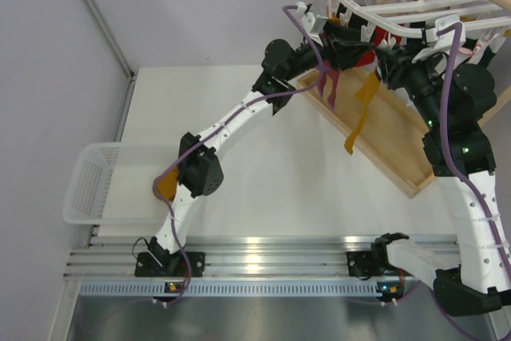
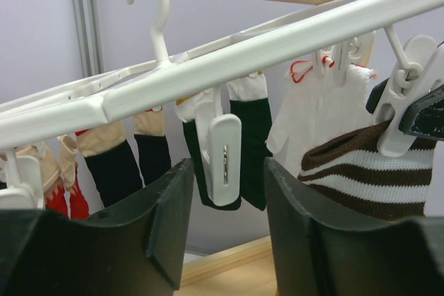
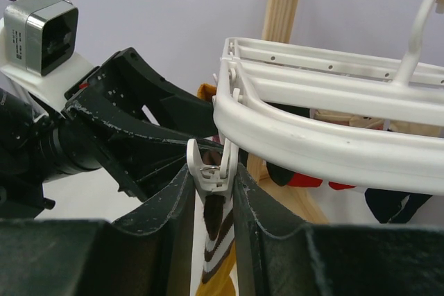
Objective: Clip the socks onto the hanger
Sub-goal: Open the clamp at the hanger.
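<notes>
Right fingers [image 3: 260, 216] pinch a clip [image 3: 208, 168] on the striped cuff of the sock [image 3: 215, 240], limp and light, probably best held there; left fingers [image 2: 166, 220] are spread round another clip [image 2: 224, 161].

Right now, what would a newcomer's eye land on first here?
The white hanger up at the top right catches the eye first. There the right gripper pinches a clip with a yellow sock dangling beneath, while the left gripper stands open around another clip.
</notes>
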### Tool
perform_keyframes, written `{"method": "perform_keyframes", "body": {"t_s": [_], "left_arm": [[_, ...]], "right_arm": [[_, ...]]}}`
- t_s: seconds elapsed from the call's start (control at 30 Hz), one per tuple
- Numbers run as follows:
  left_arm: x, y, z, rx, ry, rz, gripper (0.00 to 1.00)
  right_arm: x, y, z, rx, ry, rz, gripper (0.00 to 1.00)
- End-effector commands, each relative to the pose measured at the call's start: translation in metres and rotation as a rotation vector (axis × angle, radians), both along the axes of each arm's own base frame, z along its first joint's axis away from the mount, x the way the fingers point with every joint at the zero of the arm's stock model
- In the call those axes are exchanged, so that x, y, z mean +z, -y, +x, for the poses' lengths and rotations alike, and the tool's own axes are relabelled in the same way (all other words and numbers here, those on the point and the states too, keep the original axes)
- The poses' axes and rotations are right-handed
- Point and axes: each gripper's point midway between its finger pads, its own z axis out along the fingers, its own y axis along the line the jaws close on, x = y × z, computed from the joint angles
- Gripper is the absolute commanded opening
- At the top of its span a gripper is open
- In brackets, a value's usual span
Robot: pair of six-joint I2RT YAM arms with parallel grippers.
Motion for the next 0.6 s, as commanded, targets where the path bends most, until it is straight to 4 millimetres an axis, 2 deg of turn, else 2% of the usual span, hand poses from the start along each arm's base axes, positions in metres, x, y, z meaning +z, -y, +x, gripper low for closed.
{"method": "perform_keyframes", "body": {"t_s": [0.0,0.1,0.2,0.3,0.33,0.4,0.43,0.5,0.57], "left_arm": [[0.033,-0.005,-0.019,-0.020,0.079,-0.081,0.48],[0.030,-0.003,-0.016,-0.005,0.069,-0.068,0.34],[0.034,-0.006,-0.019,-0.002,0.084,-0.052,0.27],[0.035,-0.011,-0.026,-0.004,0.097,-0.010,0.19],[0.042,-0.017,-0.031,0.006,0.127,0.008,0.13],[0.032,-0.018,-0.033,0.015,0.138,0.053,0.08],[0.040,-0.024,-0.038,0.031,0.167,0.063,0.06],[0.037,-0.026,-0.038,0.048,0.173,0.095,0.03],[0.042,-0.030,-0.033,0.091,0.166,0.109,0.00]], "right_arm": [[0.032,0.005,-0.017,-0.005,0.090,0.010,0.05],[0.033,0.006,-0.017,-0.012,0.092,0.009,0.05],[0.031,0.007,-0.016,-0.021,0.086,0.009,0.06],[0.026,0.023,-0.008,-0.118,0.022,0.047,0.09],[0.026,0.034,-0.006,-0.179,0.005,0.068,0.13],[0.033,0.037,-0.009,-0.194,0.006,0.078,0.14],[0.033,0.036,-0.011,-0.185,0.008,0.077,0.14],[0.032,0.033,-0.017,-0.165,0.004,0.123,0.20],[0.027,0.030,-0.020,-0.145,-0.030,0.129,0.30]]}}
